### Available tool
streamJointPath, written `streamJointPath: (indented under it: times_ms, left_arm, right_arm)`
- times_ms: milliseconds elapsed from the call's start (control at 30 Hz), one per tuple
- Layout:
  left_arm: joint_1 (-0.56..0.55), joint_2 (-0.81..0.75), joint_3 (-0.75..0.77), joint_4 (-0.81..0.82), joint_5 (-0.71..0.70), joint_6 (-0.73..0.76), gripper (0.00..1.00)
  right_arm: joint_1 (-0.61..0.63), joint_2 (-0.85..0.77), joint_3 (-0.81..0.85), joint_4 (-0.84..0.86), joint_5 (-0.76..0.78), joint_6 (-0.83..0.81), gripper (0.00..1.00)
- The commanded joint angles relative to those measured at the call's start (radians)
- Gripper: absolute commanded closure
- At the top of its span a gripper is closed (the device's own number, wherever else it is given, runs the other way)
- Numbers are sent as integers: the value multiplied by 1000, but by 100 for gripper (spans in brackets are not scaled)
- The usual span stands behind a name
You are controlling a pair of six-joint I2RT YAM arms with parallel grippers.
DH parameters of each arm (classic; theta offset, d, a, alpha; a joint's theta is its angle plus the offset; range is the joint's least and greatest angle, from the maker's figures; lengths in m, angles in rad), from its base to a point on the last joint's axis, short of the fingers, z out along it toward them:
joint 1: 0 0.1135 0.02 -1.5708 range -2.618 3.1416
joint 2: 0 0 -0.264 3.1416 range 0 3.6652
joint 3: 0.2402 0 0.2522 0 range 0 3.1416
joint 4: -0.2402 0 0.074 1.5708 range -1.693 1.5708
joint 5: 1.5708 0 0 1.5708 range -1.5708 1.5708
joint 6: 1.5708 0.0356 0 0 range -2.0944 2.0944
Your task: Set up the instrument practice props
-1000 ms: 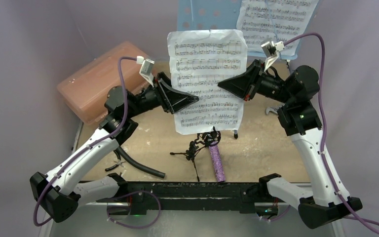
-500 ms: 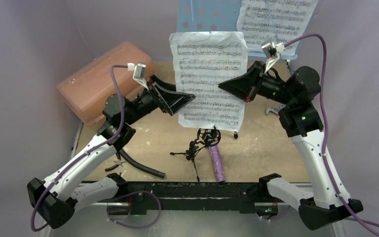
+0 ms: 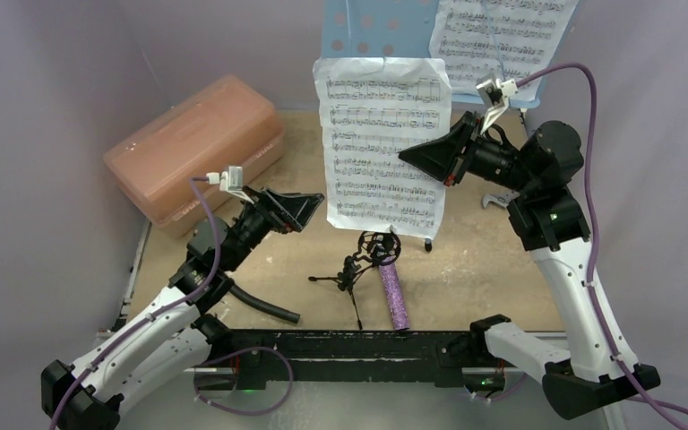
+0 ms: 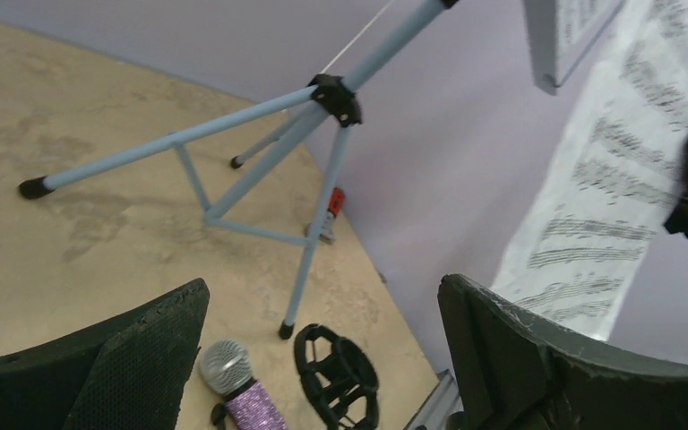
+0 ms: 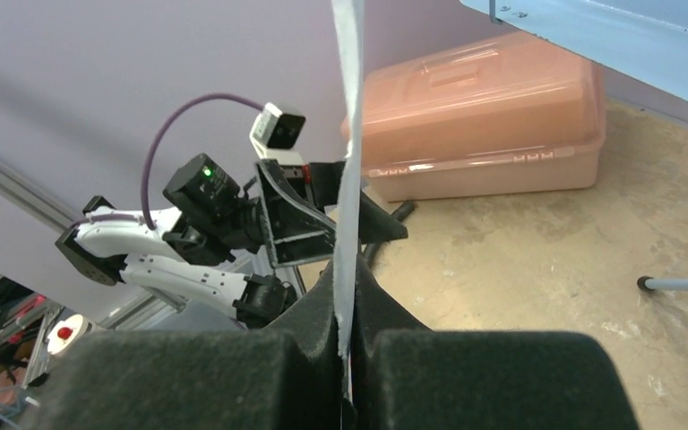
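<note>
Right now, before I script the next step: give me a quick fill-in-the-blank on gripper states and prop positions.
1. The right gripper is ____ on the loose sheet-music page.
2. The left gripper is ____, holding nothing.
3. The purple microphone lies beside the black mic stand, held by ____ gripper.
4. The pink box sits on the ____ arm's side.

Missing words: shut; open; neither; left.

Glittery purple microphone (image 3: 394, 296), light blue music stand (image 3: 378, 24), white page (image 3: 378, 134)
</note>
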Motion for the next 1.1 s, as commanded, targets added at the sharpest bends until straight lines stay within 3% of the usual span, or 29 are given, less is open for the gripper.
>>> streamJointPath:
  times_ms: [0,233,533,1067]
  left_arm:
    - [-2,-35,-47,-135,-121,0,1]
    - [-2,22,-29,-438,-191,-32,1]
    - [-3,151,34,-643,-300,-71,0]
    - [-2,238,207,-701,-282,102,1]
  right_arm:
    - [5,-8,58,11,11,-27,100]
    - [5,15,109,-11,22,-41,100]
    - [5,39,157,-6,32,-47,100]
    - [5,77,272,10,60,-63,100]
